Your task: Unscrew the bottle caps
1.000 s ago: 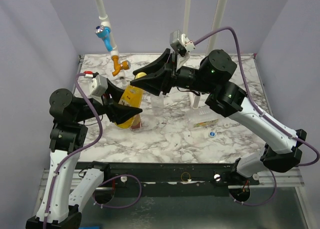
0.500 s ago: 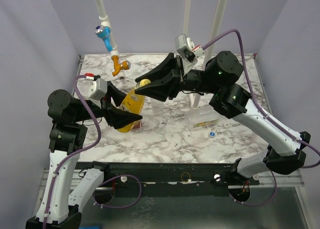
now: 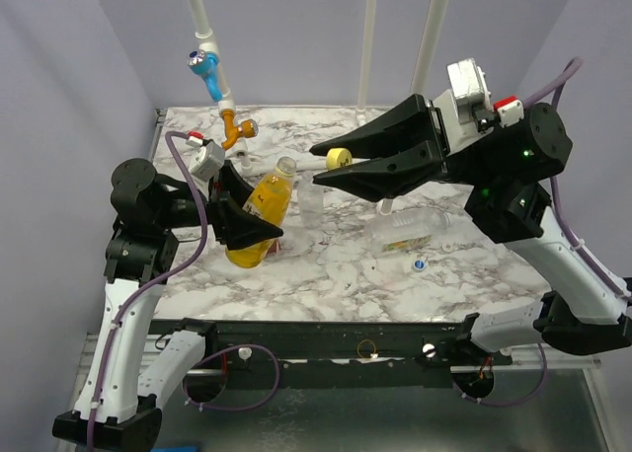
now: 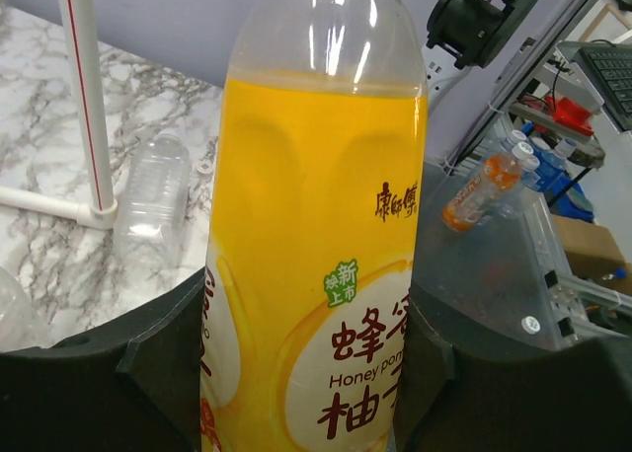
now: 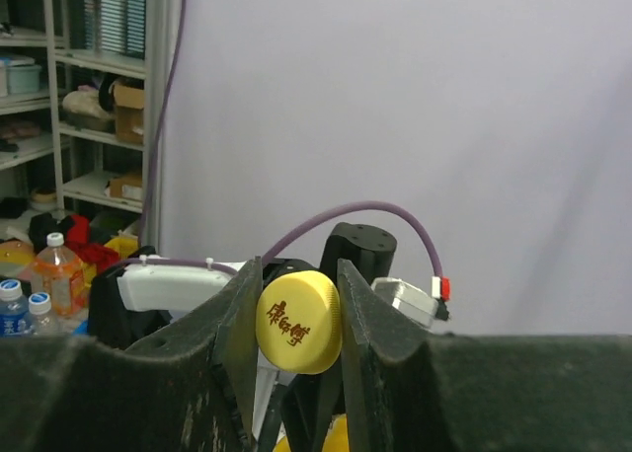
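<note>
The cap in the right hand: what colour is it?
Yellow cap with brown lettering; best in right wrist view.

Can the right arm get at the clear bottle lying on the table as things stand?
Probably not yet: nothing blocks the way down to the clear bottle, but the right tool is shut on the yellow cap.

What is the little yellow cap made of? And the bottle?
The yellow cap looks like plastic: smooth, slightly shiny, with printed characters. The bottle is probably clear glossy plastic; its top is see-through above the yellow drink.
</note>
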Tool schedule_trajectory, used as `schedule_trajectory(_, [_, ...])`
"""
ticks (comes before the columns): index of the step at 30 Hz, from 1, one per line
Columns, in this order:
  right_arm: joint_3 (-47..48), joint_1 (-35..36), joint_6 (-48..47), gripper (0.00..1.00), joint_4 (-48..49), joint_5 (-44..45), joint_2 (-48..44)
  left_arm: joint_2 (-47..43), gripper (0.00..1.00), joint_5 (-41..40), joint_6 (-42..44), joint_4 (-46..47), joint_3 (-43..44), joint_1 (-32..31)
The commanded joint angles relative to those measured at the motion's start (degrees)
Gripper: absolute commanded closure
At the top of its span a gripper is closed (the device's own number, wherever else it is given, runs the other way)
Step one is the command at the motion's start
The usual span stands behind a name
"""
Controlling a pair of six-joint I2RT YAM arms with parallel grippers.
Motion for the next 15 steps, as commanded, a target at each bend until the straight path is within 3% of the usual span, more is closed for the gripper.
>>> schedule_trajectory(1, [0.82,-0.01,0.94,0.88,-2.1,-6.79,4.16,-0.32,1.0,3.44,-1.94,-1.24,0.71,0.17])
schedule_trajectory(5, [-2.94,-0.16,-2.24,0.89,-5.87,3.05,1.59,-1.63,1.0,-0.07,0.12,-1.23,0.4,0.18])
schedule_trajectory(9, [-9.91,-0.42,-3.31,0.91,-12.16,18.89,-2.35,-3.7,1.0,-5.06,4.64,-1.38,-0.49,0.18])
schedule_trajectory(15, [-30.02,-1.2,5.2,0.91,-17.95,41.85,-13.27,-5.23,1.0,-9.28,8.52,-1.79,-1.3,0.18])
